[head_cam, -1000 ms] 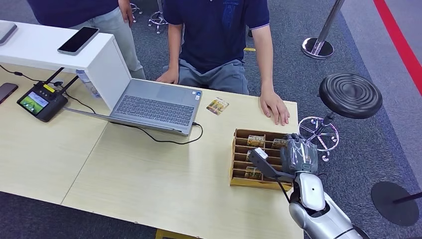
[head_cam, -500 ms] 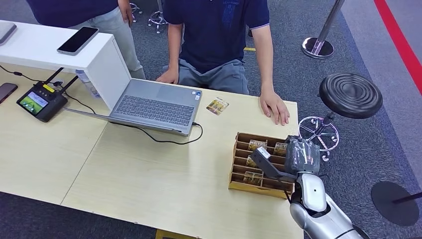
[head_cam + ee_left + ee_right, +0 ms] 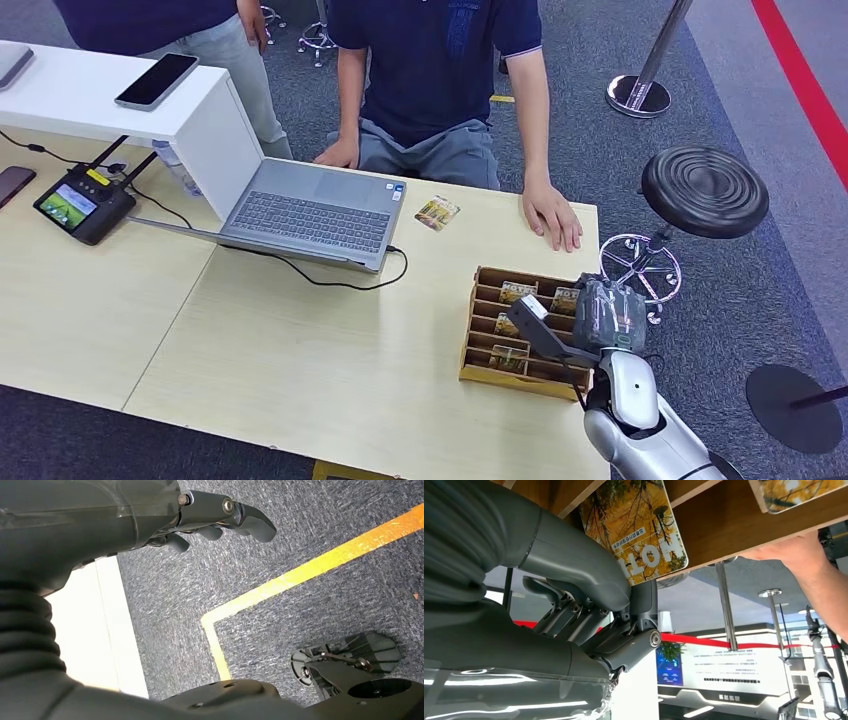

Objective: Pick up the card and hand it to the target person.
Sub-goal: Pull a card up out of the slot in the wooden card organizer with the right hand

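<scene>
A wooden card box [image 3: 478, 372] stands near the table's right edge with several yellow-leaf picture cards [image 3: 516, 291] upright in its slots. My right hand [image 3: 606, 316] hovers at the box's right end, thumb stretched out over the slots. In the right wrist view the thumb [image 3: 574, 555] lies just under a "HOTEL" card [image 3: 634, 525] in its slot and the index finger is behind the card, its edge between the two. One more card [image 3: 437, 212] lies flat on the table in front of the seated person [image 3: 440, 60]. My left hand [image 3: 215, 515] hangs over the carpet, fingers apart.
The seated person's hand [image 3: 552, 215] rests on the table just beyond the box. An open laptop [image 3: 310, 210] with its cable, a controller [image 3: 82, 205] and a white shelf with a phone [image 3: 157, 80] fill the left. A black stool [image 3: 703, 190] stands to the right.
My right hand has shifted slightly to the right and toward me over the box, and the box has turned a little.
</scene>
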